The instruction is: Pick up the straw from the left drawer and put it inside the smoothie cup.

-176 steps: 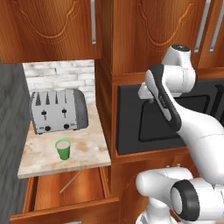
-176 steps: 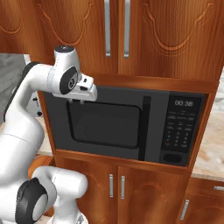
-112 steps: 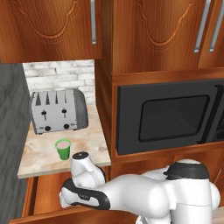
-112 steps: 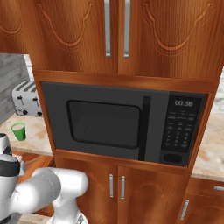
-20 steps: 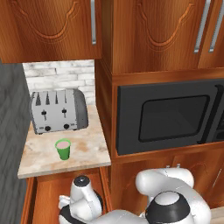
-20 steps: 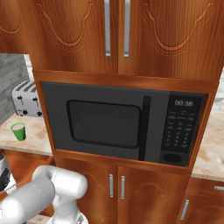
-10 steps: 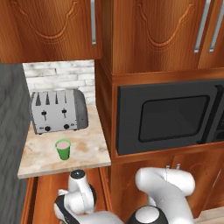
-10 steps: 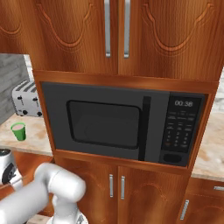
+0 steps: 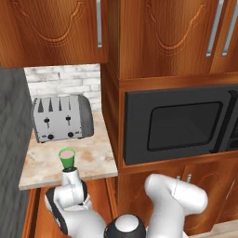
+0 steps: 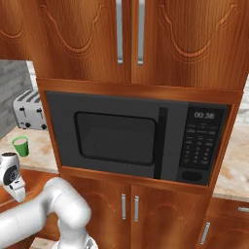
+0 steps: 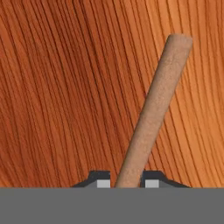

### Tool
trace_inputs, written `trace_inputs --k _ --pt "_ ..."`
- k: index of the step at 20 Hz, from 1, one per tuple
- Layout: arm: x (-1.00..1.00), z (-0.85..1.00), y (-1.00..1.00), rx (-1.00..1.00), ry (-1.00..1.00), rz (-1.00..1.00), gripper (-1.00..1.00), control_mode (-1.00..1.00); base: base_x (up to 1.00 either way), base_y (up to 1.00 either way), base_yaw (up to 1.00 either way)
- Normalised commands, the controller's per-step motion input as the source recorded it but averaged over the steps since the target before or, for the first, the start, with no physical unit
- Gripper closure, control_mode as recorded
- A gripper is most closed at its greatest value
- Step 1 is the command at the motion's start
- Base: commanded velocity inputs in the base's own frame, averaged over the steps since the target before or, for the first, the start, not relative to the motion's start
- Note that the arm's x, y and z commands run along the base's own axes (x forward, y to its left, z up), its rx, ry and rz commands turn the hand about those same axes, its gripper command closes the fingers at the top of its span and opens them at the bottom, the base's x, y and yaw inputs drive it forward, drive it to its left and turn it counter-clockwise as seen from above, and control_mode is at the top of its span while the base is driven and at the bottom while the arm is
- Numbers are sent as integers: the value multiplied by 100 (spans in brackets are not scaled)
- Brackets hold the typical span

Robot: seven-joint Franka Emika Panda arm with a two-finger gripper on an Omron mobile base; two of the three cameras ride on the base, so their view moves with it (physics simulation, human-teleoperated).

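In your hand view the straw (image 11: pixel 154 113) rises from between the two finger tips (image 11: pixel 99 180), leaning toward the upper right of the frame; the jaws are nearly closed on it, gripping its lower end. Behind it you have only the red-brown wood of the drawer (image 11: pixel 61 87).

In the left base view the green cup (image 9: pixel 67 159) stands at the lower left, close to the counter's (image 9: pixel 95 158) front edge, well apart from the toaster (image 9: pixel 60 117) behind it. The arm's wrist sits just below that edge, under the cup.
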Motion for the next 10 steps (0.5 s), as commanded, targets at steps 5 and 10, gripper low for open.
trace_inputs --k 5,10 --pt "-83 -73 29 0 -12 0 100 -100 0 0 0" --pt "-71 -25 24 0 -30 0 100 -100 0 0 0"
